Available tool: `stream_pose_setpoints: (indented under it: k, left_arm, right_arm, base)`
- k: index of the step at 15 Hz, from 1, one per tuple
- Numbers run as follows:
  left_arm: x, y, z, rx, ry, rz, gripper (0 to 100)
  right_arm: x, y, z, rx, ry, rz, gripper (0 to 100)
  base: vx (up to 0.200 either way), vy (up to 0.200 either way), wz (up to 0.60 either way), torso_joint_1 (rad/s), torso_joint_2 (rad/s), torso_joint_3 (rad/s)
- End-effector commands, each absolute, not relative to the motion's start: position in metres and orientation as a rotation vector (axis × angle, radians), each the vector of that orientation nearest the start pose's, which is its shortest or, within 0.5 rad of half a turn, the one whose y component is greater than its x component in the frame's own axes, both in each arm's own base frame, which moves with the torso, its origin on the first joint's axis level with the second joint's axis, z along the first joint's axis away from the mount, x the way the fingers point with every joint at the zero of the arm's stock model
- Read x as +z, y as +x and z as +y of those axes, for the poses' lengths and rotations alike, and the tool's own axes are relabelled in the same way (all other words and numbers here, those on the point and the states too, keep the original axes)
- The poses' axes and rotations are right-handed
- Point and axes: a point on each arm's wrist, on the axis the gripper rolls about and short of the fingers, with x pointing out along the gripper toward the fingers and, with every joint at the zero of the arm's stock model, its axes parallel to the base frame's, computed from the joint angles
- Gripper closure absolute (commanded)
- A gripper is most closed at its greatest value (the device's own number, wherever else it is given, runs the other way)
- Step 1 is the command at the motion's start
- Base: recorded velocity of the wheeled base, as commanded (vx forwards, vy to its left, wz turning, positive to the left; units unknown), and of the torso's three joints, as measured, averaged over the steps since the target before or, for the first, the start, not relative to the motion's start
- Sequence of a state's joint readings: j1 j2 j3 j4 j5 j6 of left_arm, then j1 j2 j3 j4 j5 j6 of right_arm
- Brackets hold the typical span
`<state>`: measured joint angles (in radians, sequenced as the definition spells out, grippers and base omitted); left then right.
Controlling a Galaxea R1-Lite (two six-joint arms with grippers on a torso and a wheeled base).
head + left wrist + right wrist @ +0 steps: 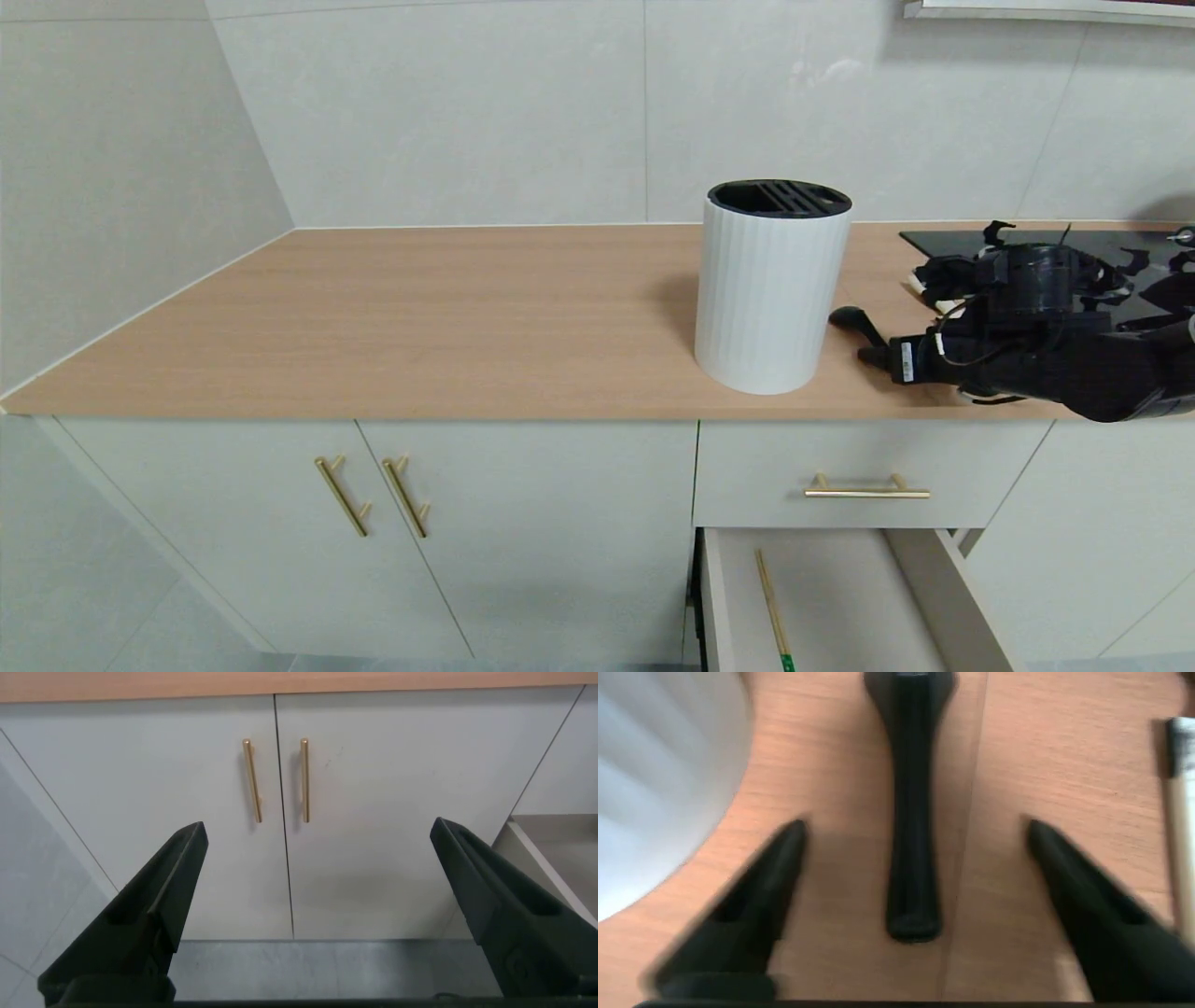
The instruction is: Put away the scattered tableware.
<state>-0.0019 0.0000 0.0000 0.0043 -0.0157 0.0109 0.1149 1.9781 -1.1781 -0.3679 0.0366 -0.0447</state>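
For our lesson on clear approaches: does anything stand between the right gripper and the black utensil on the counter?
Nothing visible does. The open right gripper hangs over the utensil, whose handle shows between its fingers. The white holder stands aside, clear of that gap.

Your head camera looks forward and down over the wooden countertop (420, 317), taking in the cabinet doors (373, 523) below it. Your left wrist camera sits low, facing those same doors squarely from a little way back. Your right wrist camera is close above the countertop, looking down at the black handle (912, 812) and white ribbed holder (654, 784) that your head view also shows.
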Motion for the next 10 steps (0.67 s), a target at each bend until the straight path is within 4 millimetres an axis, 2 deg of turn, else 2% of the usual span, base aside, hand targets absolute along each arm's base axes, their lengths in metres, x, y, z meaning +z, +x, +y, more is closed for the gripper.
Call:
stream_pose_setpoints:
  k: [1, 8, 10]
  left_arm:
    - [0.075, -0.023, 0.0, -0.018, 0.011, 0.003, 0]
    - [0.075, -0.023, 0.0, -0.018, 0.011, 0.005, 0]
    - [0.075, -0.023, 0.0, -0.018, 0.011, 0.005, 0]
  right_arm:
    - [0.155, 0.386, 0.047, 0.163, -0.06, 0.44, 100]
    - [0.158, 0.384, 0.047, 0.153, -0.042, 0.434, 100]
    - [0.174, 0.376, 0.045, 0.119, 0.011, 0.404, 100]
  base:
    - [0.0, 0.0, 0.0, 0.0, 0.0, 0.0]
    - [0.0, 0.0, 0.0, 0.0, 0.0, 0.0]
    - [0.0, 0.0, 0.0, 0.0, 0.0, 0.0]
